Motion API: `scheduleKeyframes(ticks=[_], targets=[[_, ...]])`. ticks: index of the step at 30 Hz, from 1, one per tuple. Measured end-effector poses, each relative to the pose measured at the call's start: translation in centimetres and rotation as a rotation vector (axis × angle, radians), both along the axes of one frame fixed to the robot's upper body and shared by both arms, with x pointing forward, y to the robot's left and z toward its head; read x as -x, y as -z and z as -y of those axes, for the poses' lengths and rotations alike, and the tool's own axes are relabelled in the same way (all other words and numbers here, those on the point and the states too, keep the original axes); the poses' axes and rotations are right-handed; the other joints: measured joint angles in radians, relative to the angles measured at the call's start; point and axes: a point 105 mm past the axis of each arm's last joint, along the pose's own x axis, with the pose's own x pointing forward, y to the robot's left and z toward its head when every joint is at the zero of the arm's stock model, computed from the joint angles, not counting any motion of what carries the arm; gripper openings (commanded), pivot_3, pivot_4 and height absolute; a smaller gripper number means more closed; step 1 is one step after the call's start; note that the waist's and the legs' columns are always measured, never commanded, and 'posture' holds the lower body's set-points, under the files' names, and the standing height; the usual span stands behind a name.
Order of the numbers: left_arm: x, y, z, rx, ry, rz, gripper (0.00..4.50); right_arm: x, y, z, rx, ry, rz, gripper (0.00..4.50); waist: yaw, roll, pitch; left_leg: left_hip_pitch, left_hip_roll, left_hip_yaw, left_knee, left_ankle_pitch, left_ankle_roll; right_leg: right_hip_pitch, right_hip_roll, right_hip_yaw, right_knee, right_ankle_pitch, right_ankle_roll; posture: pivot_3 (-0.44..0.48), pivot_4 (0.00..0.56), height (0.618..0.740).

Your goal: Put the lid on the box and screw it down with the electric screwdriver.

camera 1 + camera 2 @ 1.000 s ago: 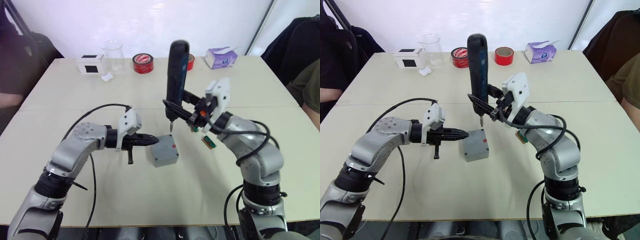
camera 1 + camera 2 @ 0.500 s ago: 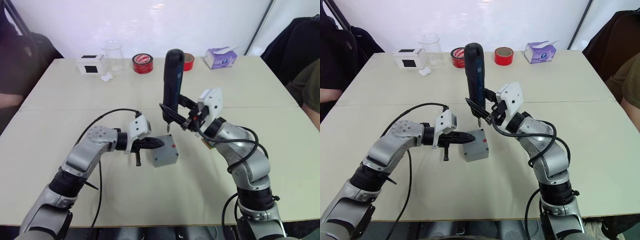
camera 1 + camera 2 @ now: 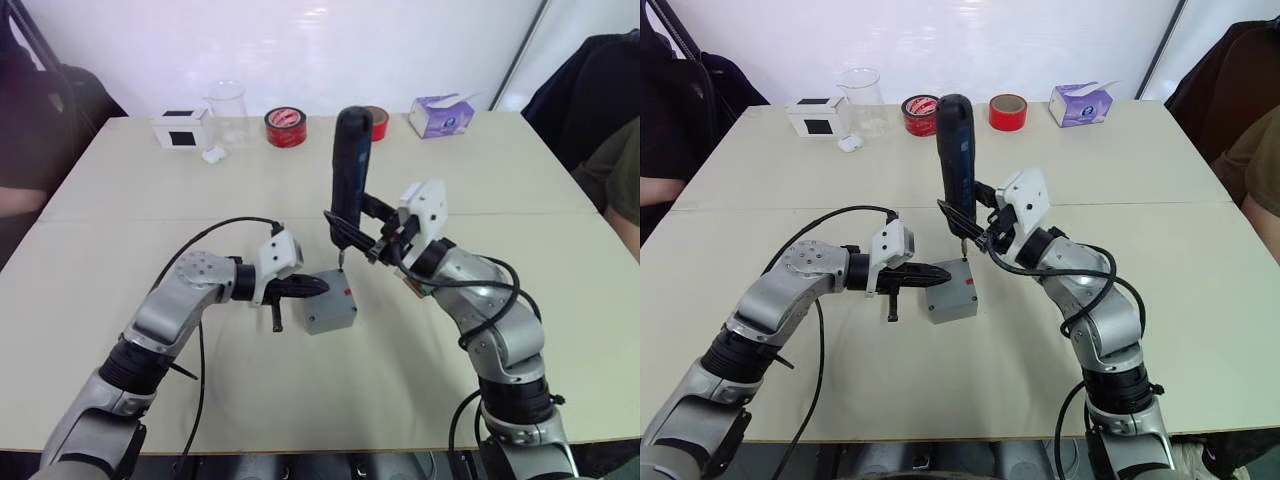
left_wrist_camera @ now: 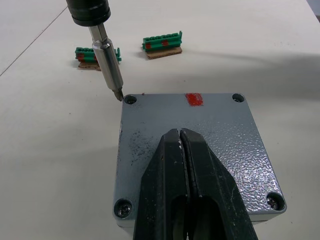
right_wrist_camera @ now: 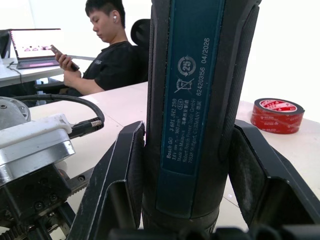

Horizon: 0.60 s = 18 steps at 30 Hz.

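Left gripper: jaws pressed together, tips resting on the lid.
Right gripper: jaws clamped around the electric screwdriver, held upright.
Bit: tip at the lid's corner screw hole.
Label: "Bosch GO" (smaller print hard to read).
Box: mid-table, lid on; red mark on top.

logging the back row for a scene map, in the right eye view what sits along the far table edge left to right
white box → glass beaker → red tape roll → second red tape roll → tissue pack
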Motion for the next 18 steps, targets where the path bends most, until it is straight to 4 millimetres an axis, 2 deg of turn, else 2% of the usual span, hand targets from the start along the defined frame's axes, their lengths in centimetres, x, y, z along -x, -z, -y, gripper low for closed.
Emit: scheduleKeyframes(ticks=[5, 12, 18], targets=[[0.0, 0.0, 0.0, 0.0, -0.001, -0.001, 0.0, 0.2, -0.2, -0.1, -0.002, -0.005, 0.007, 1.82, 0.0, 0.0, 0.0, 0.0, 0.0, 0.0, 0.0, 0.0, 0.0, 0.0, 0.0, 0.0, 0.0, 0.0, 0.0, 0.0, 0.15, 0.74], [-0.1, 0.0, 0.0, 0.0, -0.003, 0.0, 0.0, 0.9, -1.7, -0.6, -0.019, -0.043, 0.048, 1.82, 0.0, 0.0, 0.0, 0.0, 0.0, 0.0, 0.0, 0.0, 0.0, 0.0, 0.0, 0.0, 0.0, 0.0, 0.0, 0.0, 0.15, 0.74], [-0.1, 0.0, 0.0, 0.0, -0.005, 0.001, 0.0, 0.9, -1.1, -0.3, -0.008, -0.034, 0.028, 1.82, 0.0, 0.0, 0.0, 0.0, 0.0, 0.0, 0.0, 0.0, 0.0, 0.0, 0.0, 0.0, 0.0, 0.0, 0.0, 0.0, 0.15, 0.74]])
